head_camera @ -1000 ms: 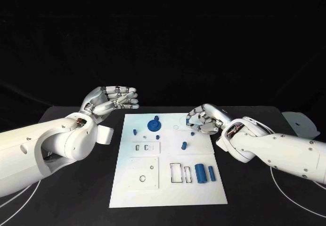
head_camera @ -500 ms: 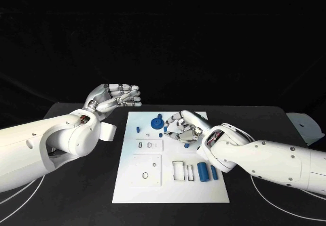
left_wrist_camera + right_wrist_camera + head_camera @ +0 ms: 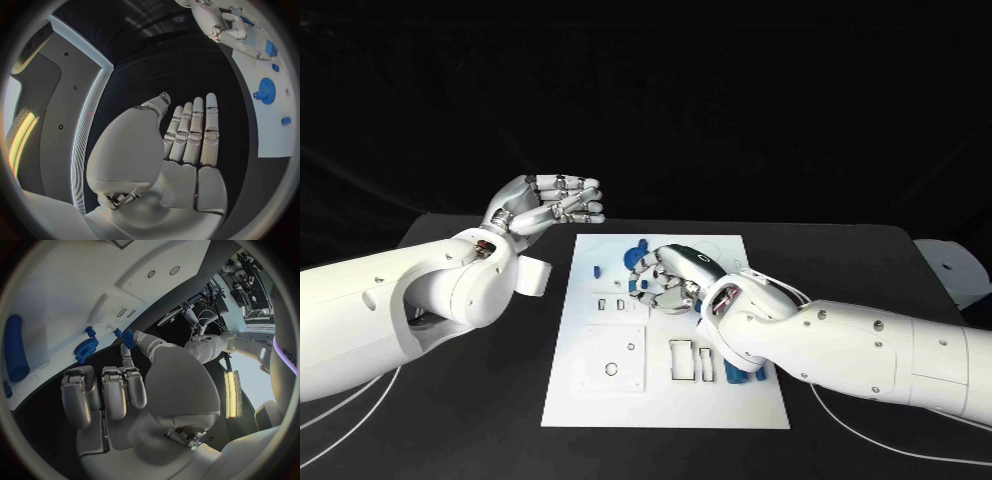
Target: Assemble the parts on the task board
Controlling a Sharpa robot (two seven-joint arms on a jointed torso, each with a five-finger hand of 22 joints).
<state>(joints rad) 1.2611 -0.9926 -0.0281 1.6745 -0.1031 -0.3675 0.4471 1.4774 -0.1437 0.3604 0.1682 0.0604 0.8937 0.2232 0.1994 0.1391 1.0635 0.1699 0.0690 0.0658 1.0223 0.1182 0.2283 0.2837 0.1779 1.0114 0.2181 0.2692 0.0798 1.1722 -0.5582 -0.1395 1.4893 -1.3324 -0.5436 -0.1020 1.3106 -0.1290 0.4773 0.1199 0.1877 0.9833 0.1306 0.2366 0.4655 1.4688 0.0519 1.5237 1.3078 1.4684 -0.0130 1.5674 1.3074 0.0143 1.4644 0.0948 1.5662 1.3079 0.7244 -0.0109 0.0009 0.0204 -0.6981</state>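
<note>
The right hand (image 3: 672,280) moves from the task board's (image 3: 668,395) right edge to over its middle, near the blue gear (image 3: 635,259).

black table (image 3: 488,425) spreads wide across the scene, matte and dark, its far edge running straight under a black backdrop (image 3: 733,100). out at the table's right edge sits a pale rounded object (image 3: 945,268), partly cut off, too unclear to say what it is. down at the near left, thin white cables (image 3: 351,400) lie across the tabletop, and another thin white line curves across the near right.
</note>
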